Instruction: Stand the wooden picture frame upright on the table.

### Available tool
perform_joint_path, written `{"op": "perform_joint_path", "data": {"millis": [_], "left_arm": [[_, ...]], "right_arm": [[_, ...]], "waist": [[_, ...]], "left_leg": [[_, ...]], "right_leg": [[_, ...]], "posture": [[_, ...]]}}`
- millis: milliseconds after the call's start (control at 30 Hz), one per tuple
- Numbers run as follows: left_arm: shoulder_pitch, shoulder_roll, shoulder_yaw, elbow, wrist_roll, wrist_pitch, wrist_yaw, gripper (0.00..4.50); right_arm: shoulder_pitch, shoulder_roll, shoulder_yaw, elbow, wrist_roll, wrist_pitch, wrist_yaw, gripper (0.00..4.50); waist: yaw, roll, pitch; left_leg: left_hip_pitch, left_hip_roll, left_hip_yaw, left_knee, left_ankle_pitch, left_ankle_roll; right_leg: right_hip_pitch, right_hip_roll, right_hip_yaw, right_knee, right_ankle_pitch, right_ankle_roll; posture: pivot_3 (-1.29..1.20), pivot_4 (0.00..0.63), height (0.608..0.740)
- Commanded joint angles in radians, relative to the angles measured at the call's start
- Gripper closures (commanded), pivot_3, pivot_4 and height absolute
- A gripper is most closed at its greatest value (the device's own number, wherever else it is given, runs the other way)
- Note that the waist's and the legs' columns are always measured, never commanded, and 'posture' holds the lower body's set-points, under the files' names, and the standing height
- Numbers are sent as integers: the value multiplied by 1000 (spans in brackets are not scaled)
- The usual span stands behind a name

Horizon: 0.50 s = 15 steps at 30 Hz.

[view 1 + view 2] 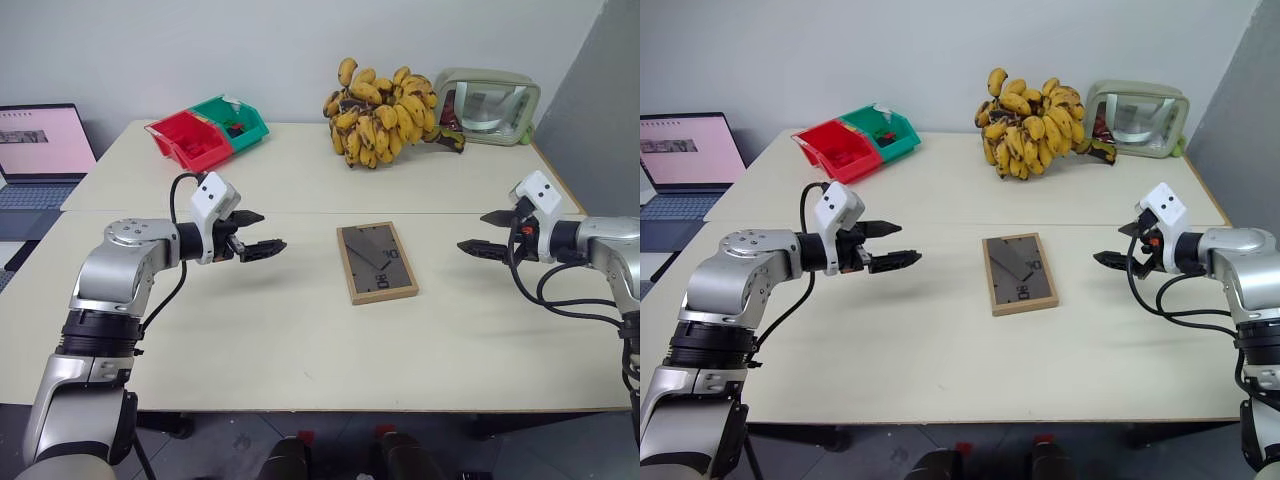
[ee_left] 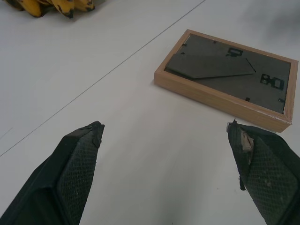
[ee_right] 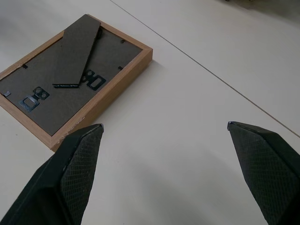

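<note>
A: Wooden picture frame flat on counter, back up, long axis running away from robot.
B: Midway between left gripper and right gripper; both jaws apart, empty.

The wooden picture frame lay flat on the table, dark back up, stand folded against it, near the middle. Left gripper hovered above the tabletop well to the frame's left, fingers spread, pointing toward it. Right gripper hovered on the frame's other side, also spread and aimed inward; neither touched anything. At the far edge sat a bunch of bananas, a grey-green rounded case just beside it, and red and green bins to the left. A laptop stood off the table's left end.
</note>
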<state>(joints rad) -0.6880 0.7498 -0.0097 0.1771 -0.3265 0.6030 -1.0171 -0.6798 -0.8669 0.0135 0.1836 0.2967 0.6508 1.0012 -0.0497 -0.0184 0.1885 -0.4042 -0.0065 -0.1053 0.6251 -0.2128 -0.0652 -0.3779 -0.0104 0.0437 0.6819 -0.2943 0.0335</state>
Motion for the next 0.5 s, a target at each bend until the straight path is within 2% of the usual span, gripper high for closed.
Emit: {"op": "perform_joint_path", "data": {"millis": [33, 233, 333, 367, 500], "left_arm": [[-40, 13, 13, 12, -1, -13, -22, 0], [-64, -1, -24, 99, 58, -80, -30, 0], [-92, -52, -35, 187, 92, -134, 13, 443], [-101, -73, -35, 214, 98, -152, 23, 765], [-135, -127, -43, 284, 112, -192, 25, 1576]], "right_arm": [[-12, -6, -26, -12, -1, -22, 5, 15], [-45, 19, 10, 41, -38, -74, 2, 15], [-81, 60, 36, 111, -86, -124, -38, 0], [-95, 76, 43, 137, -98, -139, -48, 189], [-127, 112, 68, 206, -131, -182, -36, 1021]], "waist": [[0, 0, 0], [-2, 0, 0], [-1, 0, 0], [-1, 0, 0], [-1, 0, 0]], "left_leg": [[0, 0, 0, 0, 0, 0], [0, 0, 0, 0, 0, 0], [0, -1, 0, 0, 0, 0], [0, -1, 0, 1, 0, 0], [-4, -1, 0, 2, 0, 0]], "right_leg": [[0, 0, 0, 0, 0, 0], [0, 0, 0, 0, 0, 0], [0, 0, 0, 1, 0, 0], [0, 0, 0, 1, 0, 0], [-3, 0, -1, 1, 0, 0]], "posture": [[0, 150, 740], [0, 150, 740], [0, 150, 740], [0, 150, 740], [0, 150, 740]]}}
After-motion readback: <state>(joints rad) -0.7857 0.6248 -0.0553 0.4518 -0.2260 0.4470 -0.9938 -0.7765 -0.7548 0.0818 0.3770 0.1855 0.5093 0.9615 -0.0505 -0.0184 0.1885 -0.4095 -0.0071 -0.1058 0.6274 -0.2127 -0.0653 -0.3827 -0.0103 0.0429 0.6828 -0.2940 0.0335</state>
